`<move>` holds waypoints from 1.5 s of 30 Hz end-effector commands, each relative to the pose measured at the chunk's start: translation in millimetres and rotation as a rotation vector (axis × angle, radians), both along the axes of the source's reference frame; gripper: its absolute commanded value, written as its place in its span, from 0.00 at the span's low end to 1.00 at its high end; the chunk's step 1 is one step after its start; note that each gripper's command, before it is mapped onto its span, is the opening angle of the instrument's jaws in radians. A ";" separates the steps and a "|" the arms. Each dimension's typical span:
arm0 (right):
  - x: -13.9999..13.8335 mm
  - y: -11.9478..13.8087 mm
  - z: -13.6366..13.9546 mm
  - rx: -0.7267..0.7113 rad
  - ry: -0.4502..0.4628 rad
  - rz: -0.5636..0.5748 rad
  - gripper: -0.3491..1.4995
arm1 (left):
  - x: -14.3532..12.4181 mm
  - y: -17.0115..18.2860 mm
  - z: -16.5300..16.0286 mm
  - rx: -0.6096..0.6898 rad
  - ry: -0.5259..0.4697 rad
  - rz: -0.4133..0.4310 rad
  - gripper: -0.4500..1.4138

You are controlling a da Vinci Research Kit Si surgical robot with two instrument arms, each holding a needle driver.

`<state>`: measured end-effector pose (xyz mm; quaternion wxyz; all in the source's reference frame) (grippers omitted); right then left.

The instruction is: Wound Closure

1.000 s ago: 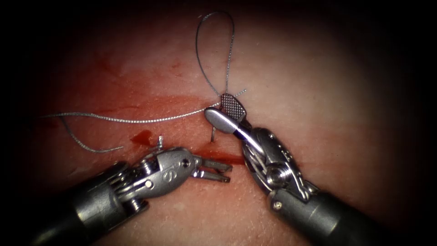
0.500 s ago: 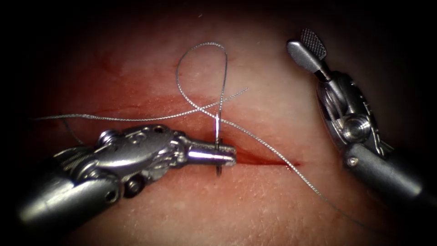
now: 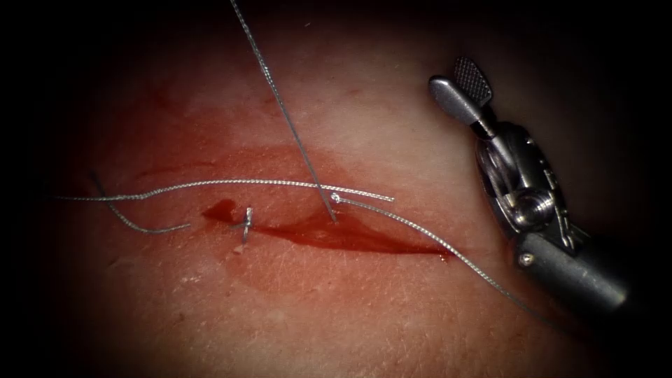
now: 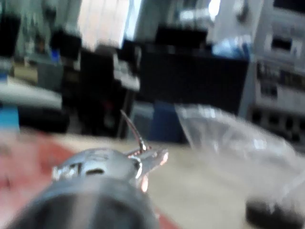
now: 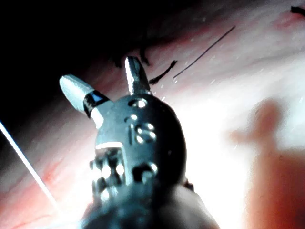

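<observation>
My left tool (image 4: 155, 156) is shut on the curved needle (image 4: 130, 127), which sticks up from the jaws, clear of the tissue. I cannot tell where along its curve the grip is. The thread (image 3: 280, 105) runs taut from the middle of the cut (image 3: 378, 245) up and to the left. A second strand (image 3: 448, 248) trails from the same spot toward the lower right. My right tool (image 3: 456, 78) hovers open over the tissue (image 3: 392, 308) to the right of the cut and holds nothing; its spread jaws (image 5: 101, 74) also show in the right wrist view.
A tied stitch (image 3: 246, 222) with short cut ends sits at the cut's left end. A loose thread (image 3: 224, 183) lies across the tissue above the cut. Red fluid (image 3: 329, 236) pools along the cut.
My left tool, shut on the needle at the cut half a second ago, has drawn it up out of the endoscope view. The thread loop is now one taut strand. The right tool barely moved.
</observation>
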<state>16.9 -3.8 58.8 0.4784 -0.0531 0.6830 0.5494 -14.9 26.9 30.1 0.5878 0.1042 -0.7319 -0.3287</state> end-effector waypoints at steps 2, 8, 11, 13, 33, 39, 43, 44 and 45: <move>3.4 -1.0 1.0 -0.025 0.007 -0.042 0.78 | 1.3 2.6 -5.2 -0.024 -0.006 -0.015 0.00; 5.9 -1.7 1.4 -0.035 0.013 -0.064 0.76 | 2.2 3.7 -10.2 -0.034 0.004 -0.025 0.00; 5.4 -1.3 1.1 -0.029 0.014 -0.069 0.74 | 2.3 3.5 -10.5 -0.046 0.004 -0.026 0.00; 4.8 -1.0 1.0 -0.023 0.012 -0.055 0.70 | 2.6 3.3 -10.8 -0.065 -0.003 -0.038 0.00; 13.4 -1.4 2.7 -0.026 0.146 -0.357 0.00 | 3.2 2.0 -15.1 -0.065 -0.041 -0.044 0.00; 13.2 -3.9 2.2 0.008 0.171 -0.512 0.00 | 2.9 2.4 -14.7 -0.064 -0.042 -0.044 0.00; 11.7 -7.3 0.6 0.095 0.193 -0.600 0.00 | 2.9 2.7 -14.4 -0.064 -0.043 -0.043 0.00; 11.2 -8.0 0.3 0.114 0.193 -0.603 0.00 | 2.9 2.8 -14.3 -0.061 -0.037 -0.047 0.00; 10.7 -8.7 -0.1 0.143 0.196 -0.607 0.00 | 2.9 2.9 -14.2 -0.058 -0.030 -0.052 0.00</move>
